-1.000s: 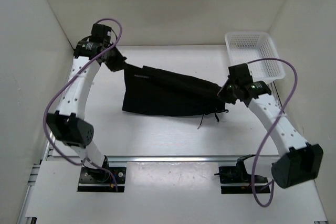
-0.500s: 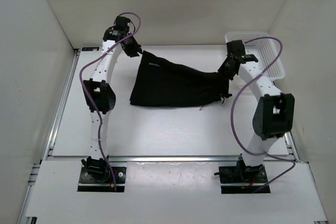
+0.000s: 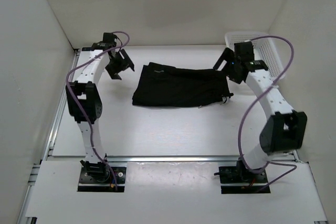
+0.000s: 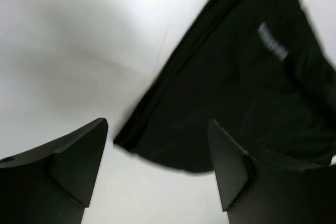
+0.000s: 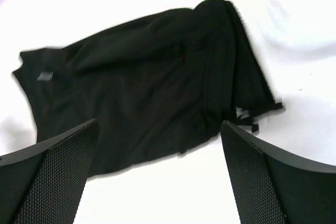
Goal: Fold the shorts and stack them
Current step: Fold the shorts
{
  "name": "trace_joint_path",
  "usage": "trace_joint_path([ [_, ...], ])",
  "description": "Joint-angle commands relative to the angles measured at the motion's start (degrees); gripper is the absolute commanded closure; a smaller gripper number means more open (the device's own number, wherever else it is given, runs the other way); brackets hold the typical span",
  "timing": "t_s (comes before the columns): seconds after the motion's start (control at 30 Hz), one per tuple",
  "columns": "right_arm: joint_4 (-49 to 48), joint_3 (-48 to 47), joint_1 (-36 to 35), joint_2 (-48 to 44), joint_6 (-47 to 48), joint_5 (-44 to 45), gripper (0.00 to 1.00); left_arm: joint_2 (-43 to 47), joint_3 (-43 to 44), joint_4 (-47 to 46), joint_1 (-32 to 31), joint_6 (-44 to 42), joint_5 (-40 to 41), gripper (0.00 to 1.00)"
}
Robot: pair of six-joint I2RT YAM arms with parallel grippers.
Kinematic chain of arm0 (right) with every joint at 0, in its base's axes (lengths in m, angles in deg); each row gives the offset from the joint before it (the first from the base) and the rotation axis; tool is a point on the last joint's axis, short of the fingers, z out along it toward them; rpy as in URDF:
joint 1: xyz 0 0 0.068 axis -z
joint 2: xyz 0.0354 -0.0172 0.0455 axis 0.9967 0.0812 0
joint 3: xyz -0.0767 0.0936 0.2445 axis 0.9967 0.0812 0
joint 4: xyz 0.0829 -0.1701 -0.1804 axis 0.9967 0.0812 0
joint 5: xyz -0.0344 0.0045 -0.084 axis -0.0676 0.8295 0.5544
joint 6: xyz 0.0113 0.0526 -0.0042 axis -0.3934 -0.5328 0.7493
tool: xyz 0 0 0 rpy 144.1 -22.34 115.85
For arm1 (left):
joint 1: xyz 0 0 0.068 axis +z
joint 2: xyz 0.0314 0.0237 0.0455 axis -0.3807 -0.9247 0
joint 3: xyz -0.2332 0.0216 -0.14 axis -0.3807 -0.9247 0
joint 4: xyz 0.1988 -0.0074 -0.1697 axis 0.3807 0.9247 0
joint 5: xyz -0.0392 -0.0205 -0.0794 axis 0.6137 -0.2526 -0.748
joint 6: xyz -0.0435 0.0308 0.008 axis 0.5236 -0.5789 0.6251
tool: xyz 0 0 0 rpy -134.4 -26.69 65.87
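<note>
The black shorts lie flat on the white table, folded into a wide band, with a drawstring trailing at the right end. My left gripper hovers just left of them, open and empty. The right gripper hangs at their right end, also open with nothing between its fingers. In the left wrist view the shorts fill the upper right beyond the open fingers. Seen from the right wrist, the shorts spread across the middle, above the gap between the mesh-padded fingers.
A white mesh basket stands at the back right corner, close behind the right arm. White walls enclose the table on the left, back and right. Both arm bases sit on the rail at the near edge.
Both grippers carried the shorts toward the back, then opened and let go. The shorts dropped flat onto the table, and the grippers now stand apart from the fabric.
</note>
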Motion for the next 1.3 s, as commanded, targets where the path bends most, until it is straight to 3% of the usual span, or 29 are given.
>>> trace_joint_path([
  [0.0, -1.1, 7.2, -0.1, -7.0, 1.0, -2.0, 0.00, 10.1, -11.7, -1.6, -2.1, -2.9, -0.2, 0.10],
  [0.2, 0.2, 18.2, -0.1, -15.6, 1.0, -3.6, 0.00, 12.2, -26.3, -5.3, -5.7, -2.9, -0.7, 0.02],
  [0.33, 1.7, 22.4, -0.1, -20.0, 1.0, -3.6, 0.00, 10.9, -29.4, -7.0, -6.3, -2.3, 1.0, 0.02],
  [0.5, 2.2, 25.1, 0.4, -21.8, 1.5, -5.9, 0.00, 6.6, -28.0, -8.8, -6.3, -1.1, 2.1, 0.11],
  [0.57, 1.2, 26.6, 1.1, -21.3, -0.2, -8.5, 0.00, 5.1, -27.2, -8.8, -6.3, -1.1, 2.1, 0.33],
  [0.6, 0.4, 27.3, 1.6, -20.8, -1.0, -10.0, 0.00, 4.4, -27.2, -8.8, -6.3, -1.1, 2.1, 0.53],
  [0.63, -1.8, 29.0, 2.6, -20.8, -2.1, -13.0, 0.00, 4.4, -27.2, -8.8, -6.3, -1.1, 2.1, 0.83],
  [0.67, -3.4, 30.1, 3.2, -20.2, -4.4, -14.7, 0.00, 5.0, -27.2, -8.8, -5.7, -1.1, 2.6, 0.90],
  [0.97, -20.4, 34.1, 3.9, -8.8, -12.6, -21.2, 0.04, 15.1, -32.8, -8.8, -0.6, -1.8, 5.4, 0.90],
  [1.27, -29.5, 27.4, -0.2, 7.0, -18.0, -21.1, 0.04, 13.8, -32.2, -8.8, 0.4, -2.9, 4.9, 0.90],
])
